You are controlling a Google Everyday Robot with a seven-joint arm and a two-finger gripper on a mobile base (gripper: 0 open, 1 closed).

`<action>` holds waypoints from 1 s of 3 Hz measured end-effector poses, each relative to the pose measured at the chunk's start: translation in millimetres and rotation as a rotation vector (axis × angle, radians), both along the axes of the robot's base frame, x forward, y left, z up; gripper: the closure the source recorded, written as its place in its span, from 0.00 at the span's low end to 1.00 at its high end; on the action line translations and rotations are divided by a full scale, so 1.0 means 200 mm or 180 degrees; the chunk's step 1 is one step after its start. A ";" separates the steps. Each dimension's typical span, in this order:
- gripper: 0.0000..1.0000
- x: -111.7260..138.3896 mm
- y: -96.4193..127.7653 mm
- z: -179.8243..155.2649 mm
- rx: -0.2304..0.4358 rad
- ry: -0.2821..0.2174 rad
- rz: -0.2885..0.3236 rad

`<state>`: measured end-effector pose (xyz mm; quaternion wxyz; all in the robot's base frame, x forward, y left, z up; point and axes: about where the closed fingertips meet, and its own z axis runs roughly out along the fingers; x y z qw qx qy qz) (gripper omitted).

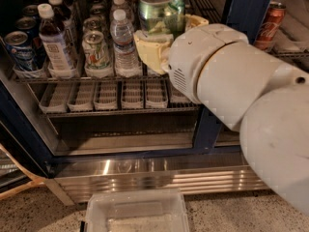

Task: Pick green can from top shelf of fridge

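Note:
My gripper [166, 35] with pale yellow fingers [149, 47] is shut on the green can [161, 8], a shiny green can with a silver top and pull tab. It holds the can upright in front of the open fridge [145, 163], out from the top shelf [96, 76]. My big white arm fills the right side of the view and hides the shelf's right part.
On the top shelf stand a whitish can with green logo [96, 50], a blue-and-silver can [18, 47], and water bottles [124, 42] [54, 37]. Below is a rack of clear lane trays [104, 95]. A red can [269, 24] stands at right. A clear plastic bin [137, 211] lies on the floor.

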<state>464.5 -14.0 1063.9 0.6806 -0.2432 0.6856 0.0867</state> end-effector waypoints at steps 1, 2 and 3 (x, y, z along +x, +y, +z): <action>1.00 0.00 0.03 -0.03 0.0024 0.0078 0.0141; 1.00 -0.14 -0.07 -0.21 -0.0126 0.0287 0.0417; 1.00 -0.24 -0.07 -0.26 -0.0167 0.0366 0.0939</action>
